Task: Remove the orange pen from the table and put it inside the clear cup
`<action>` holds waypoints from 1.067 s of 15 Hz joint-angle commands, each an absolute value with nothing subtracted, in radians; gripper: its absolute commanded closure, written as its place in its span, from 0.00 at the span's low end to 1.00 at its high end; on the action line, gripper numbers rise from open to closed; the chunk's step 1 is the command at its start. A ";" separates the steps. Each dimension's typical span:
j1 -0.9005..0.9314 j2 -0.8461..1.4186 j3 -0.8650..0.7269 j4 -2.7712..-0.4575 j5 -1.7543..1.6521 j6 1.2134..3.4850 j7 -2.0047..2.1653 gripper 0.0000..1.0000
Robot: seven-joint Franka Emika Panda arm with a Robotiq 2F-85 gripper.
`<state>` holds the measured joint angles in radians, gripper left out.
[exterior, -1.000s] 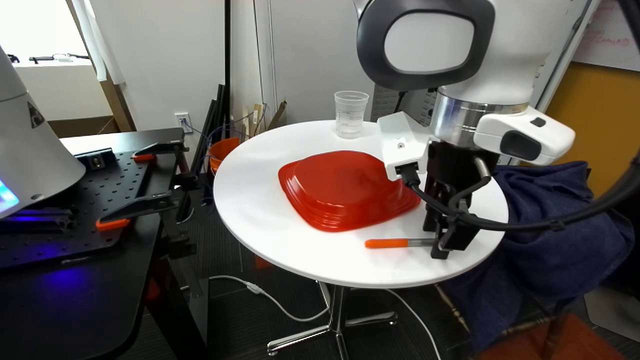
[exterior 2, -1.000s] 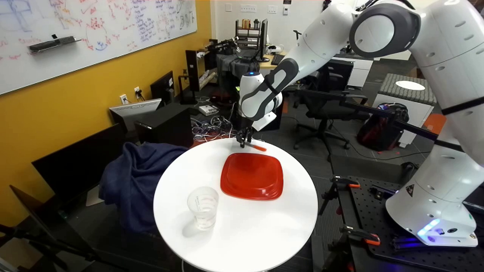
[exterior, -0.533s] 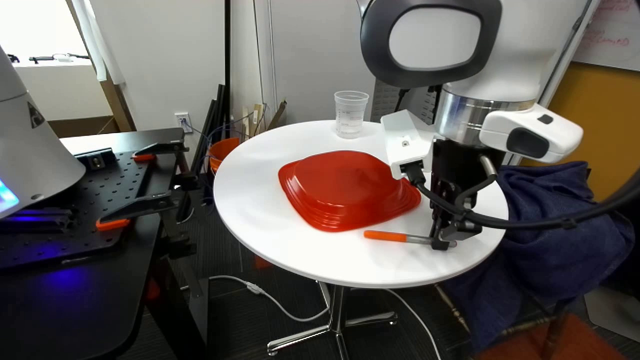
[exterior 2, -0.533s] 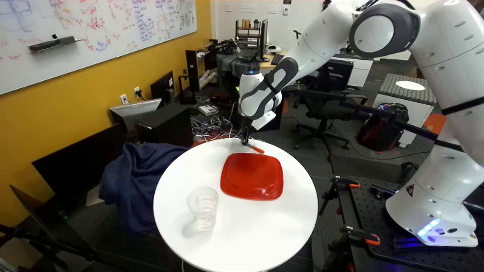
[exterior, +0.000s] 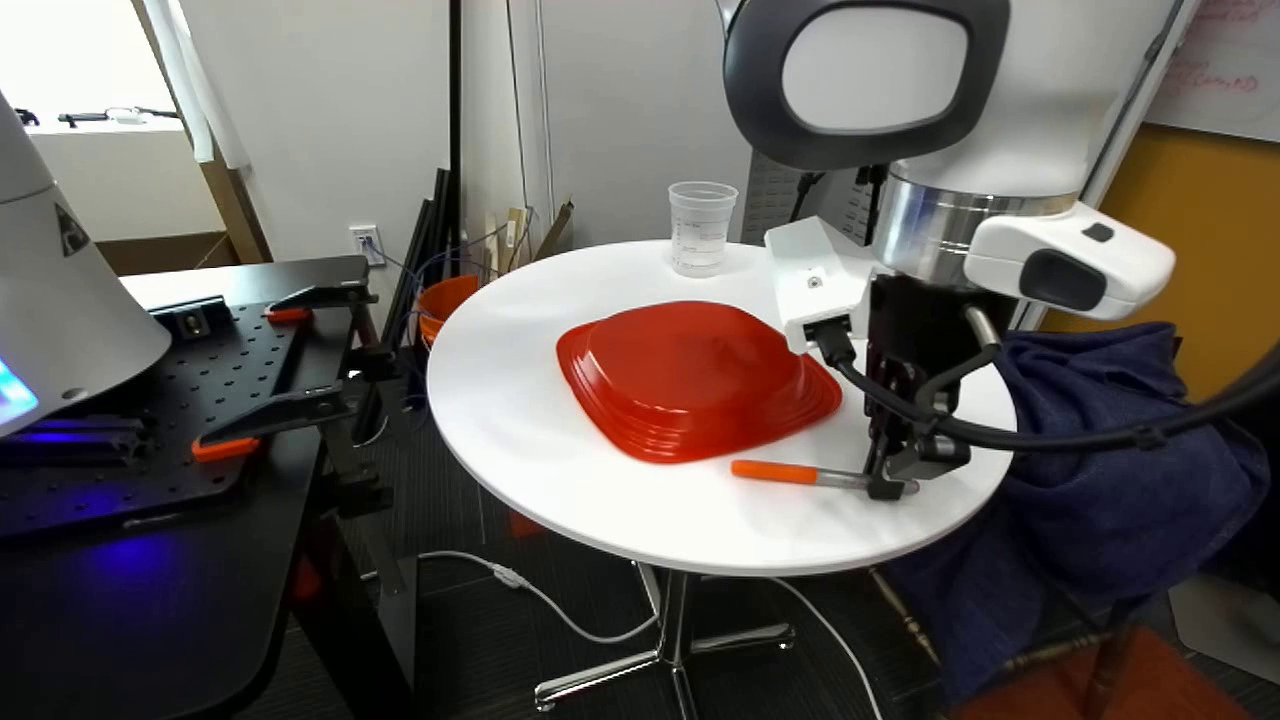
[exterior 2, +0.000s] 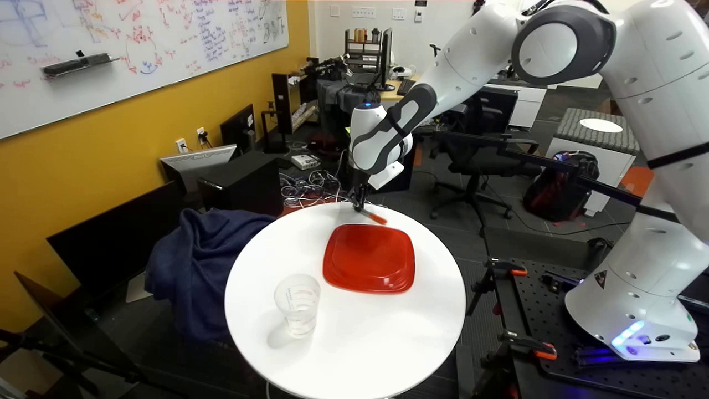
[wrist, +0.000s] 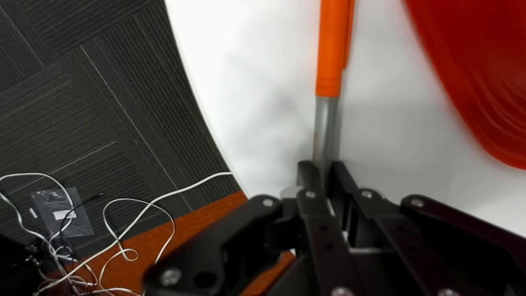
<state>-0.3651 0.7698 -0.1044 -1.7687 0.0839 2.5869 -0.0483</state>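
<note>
The orange pen point(exterior: 775, 472) has an orange barrel and a grey end. It lies at or just above the surface of the round white table point(exterior: 520, 380); I cannot tell whether it touches. My gripper point(exterior: 885, 488) is shut on the grey part, whose tip pokes out past the fingers. In the wrist view the fingertips point(wrist: 321, 169) pinch the grey part, and the orange barrel point(wrist: 330, 49) points away from them. The clear cup point(exterior: 700, 230) stands upright on the table, across the plate from my gripper, and also shows in an exterior view point(exterior 2: 299, 305).
A red square plate point(exterior: 690, 375) lies between the pen and the cup, its edge close to the pen; it also shows in an exterior view point(exterior 2: 370, 257). A dark blue cloth point(exterior: 1100, 480) hangs beside the table. A black workbench point(exterior: 180, 580) stands at the other side.
The fingers have closed on the pen's grey part. The gripper has shifted slightly, and the pen has turned a little, with its grey tip now showing past the fingers. Cup and plate have not moved.
</note>
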 commanded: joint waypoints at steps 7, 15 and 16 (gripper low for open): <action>-0.240 0.662 -0.234 -1.802 0.029 2.588 0.085 0.97; -0.142 0.622 -0.294 -1.771 -0.094 2.594 0.150 0.97; -0.130 0.617 -0.299 -1.768 -0.113 2.593 0.154 0.97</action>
